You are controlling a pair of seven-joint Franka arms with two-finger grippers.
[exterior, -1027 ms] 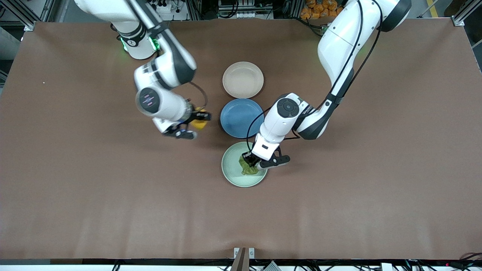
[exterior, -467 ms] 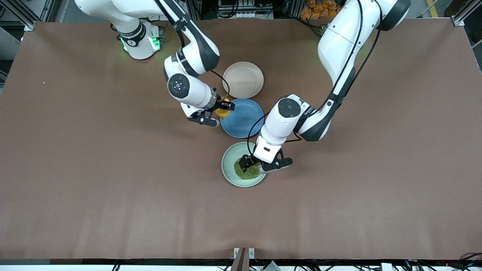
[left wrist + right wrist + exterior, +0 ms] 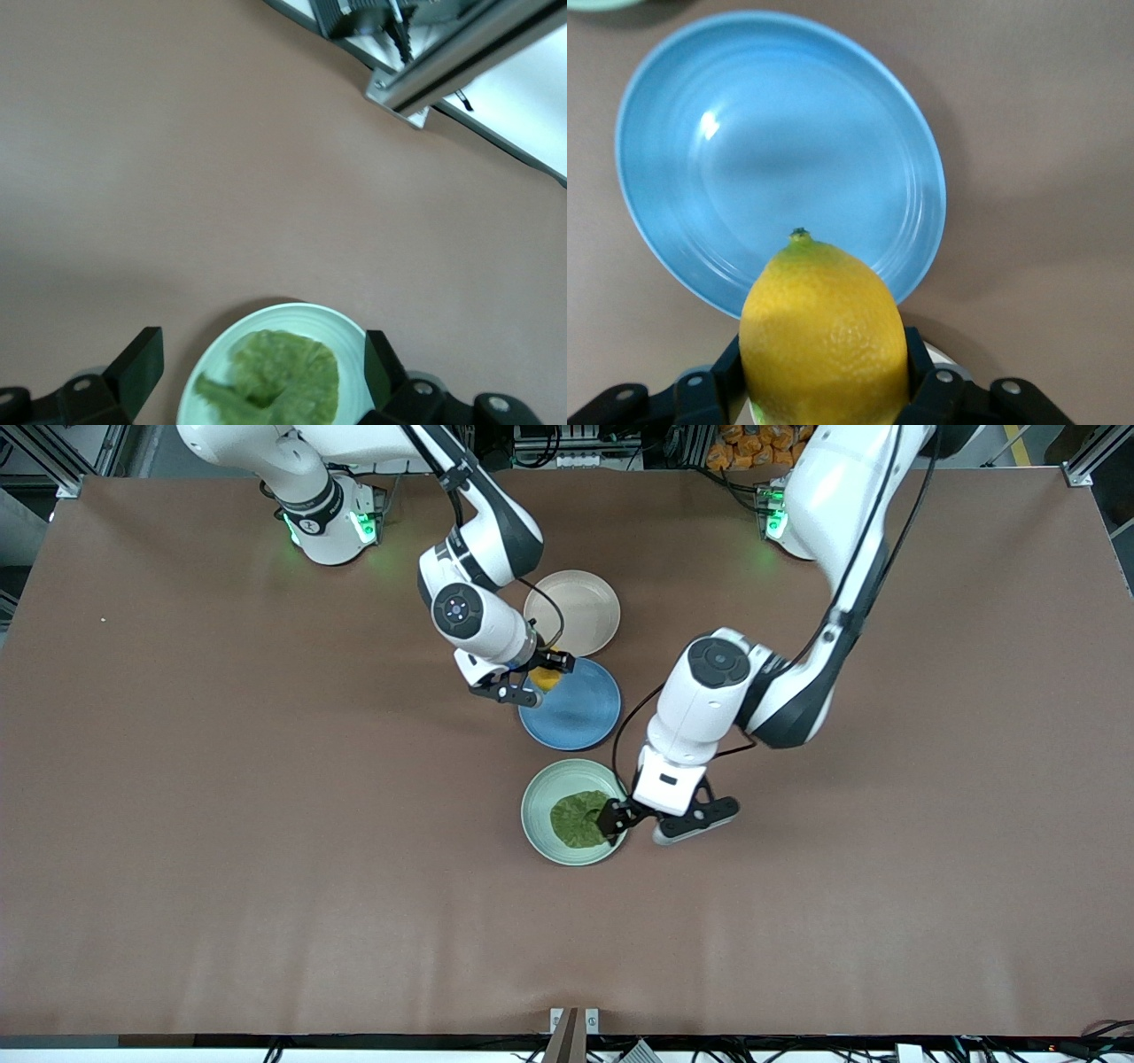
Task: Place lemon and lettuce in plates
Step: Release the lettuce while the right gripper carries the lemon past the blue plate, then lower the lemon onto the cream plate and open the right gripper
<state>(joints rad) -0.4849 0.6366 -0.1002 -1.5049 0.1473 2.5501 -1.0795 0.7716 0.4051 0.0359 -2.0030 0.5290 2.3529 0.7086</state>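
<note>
We note the lettuce (image 3: 579, 820) lying flat in the mint plate (image 3: 542, 794), stem tip probably toward the left gripper (image 3: 631, 822), which hovers wide open over that plate's rim. The right gripper (image 3: 540, 677) clamps the lemon (image 3: 544, 678) across its width over the blue plate (image 3: 580, 713); next it must reach the beige plate (image 3: 585, 607).

Left hand (image 3: 631, 821) spread wide — right hand (image 3: 547, 677) clamped (both aloft).
</note>
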